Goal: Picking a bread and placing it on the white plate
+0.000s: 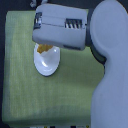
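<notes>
Pincer (44,44) over bread (44,48), white plate (47,64)

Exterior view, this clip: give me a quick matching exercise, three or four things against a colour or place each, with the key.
Things:
1. white plate
2. bread
3. cloth
4. robot arm

Descriptions:
A. green, covers the table
B. orange, at the plate's far edge, partly hidden
C. oval, lying on the cloth
D. grey-white, reaches over the plate's top

Pairs: 1-C, 2-B, 3-A, 4-D
</notes>
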Tool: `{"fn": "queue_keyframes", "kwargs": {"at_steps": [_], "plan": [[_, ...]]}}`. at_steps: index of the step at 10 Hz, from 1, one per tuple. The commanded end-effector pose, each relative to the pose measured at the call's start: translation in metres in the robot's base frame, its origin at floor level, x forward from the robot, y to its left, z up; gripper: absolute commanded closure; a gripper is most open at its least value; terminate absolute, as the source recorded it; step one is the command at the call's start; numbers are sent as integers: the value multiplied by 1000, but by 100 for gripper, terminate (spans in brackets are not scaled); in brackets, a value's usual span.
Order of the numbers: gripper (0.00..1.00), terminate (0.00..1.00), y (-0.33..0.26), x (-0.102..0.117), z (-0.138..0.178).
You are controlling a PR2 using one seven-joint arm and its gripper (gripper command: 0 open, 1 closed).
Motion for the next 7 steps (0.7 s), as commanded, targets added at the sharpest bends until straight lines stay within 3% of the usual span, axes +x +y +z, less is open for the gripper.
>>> {"fn": "queue_keyframes", "kwargs": {"at_steps": [1, 4, 7], "plan": [[0, 0, -4, -2, -5], [0, 0, -9, -2, -1], [0, 0, -26, 21, 53]]}}
